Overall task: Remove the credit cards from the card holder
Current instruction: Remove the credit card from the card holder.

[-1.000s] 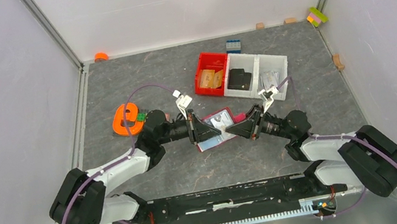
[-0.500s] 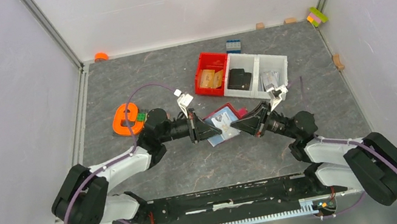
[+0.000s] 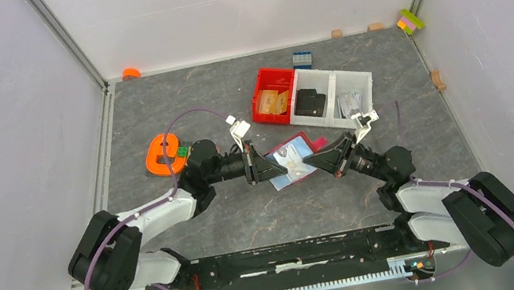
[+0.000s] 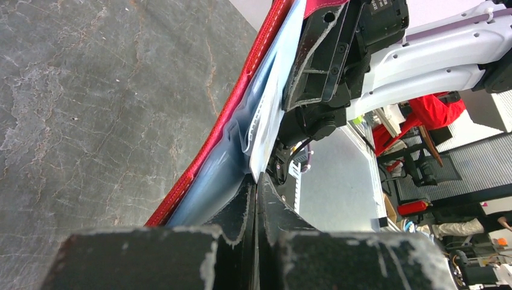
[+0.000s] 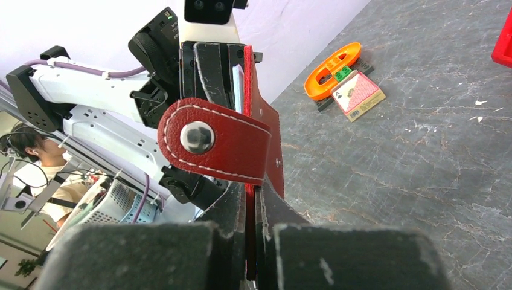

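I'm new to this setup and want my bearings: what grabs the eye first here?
A dark red folding leather card holder hangs open above mid-table, pinched between the left fingers and the right fingers, a light blue card poking out. Behind sits a bright red plastic bin.

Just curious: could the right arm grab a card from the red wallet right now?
Probably not: the right tool is shut on the card holder itself, so it would have to let go first.
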Controlling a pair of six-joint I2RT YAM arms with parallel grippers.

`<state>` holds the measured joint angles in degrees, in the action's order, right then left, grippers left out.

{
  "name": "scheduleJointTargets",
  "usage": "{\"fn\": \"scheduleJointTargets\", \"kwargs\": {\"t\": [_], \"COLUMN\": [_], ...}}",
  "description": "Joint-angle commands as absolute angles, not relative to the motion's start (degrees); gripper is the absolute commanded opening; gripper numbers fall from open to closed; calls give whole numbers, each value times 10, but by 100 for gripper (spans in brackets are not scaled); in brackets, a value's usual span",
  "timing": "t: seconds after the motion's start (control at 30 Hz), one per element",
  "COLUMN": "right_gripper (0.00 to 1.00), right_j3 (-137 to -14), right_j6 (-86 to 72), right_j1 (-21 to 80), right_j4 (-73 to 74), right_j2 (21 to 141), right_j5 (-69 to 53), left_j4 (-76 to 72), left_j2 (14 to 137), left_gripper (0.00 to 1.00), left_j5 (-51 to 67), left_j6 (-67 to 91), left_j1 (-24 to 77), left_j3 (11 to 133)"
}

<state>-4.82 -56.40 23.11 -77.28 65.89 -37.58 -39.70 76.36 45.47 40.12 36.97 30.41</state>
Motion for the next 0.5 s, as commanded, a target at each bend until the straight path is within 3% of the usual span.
{"fn": "scheduleJointTargets", "kwargs": {"t": [0.0, 0.03, 0.13, 0.2, 0.47], "right_gripper": [1, 6, 34, 43, 40], "right_j3": [-51, -54, -58, -61, -105], "right_j6": [-585, -588, -604, -601, -483], "right_j1": [223, 224, 230, 236, 274], "right_j4": [-859, -868, -910, -911, -704], "right_j2": [671, 678, 700, 707, 690], "right_j5": [-397, -408, -420, -423, -396], "left_j4": [-412, -414, -415, -417, -429], "left_j2": [774, 774, 777, 779, 794], "left_gripper": [2, 2, 2, 2, 2], "left_j5": [459, 459, 460, 462, 474], "left_j6": [411, 411, 413, 415, 426], "left_j1": [360, 360, 360, 360, 360], "left_j3": [322, 322, 323, 323, 327]}}
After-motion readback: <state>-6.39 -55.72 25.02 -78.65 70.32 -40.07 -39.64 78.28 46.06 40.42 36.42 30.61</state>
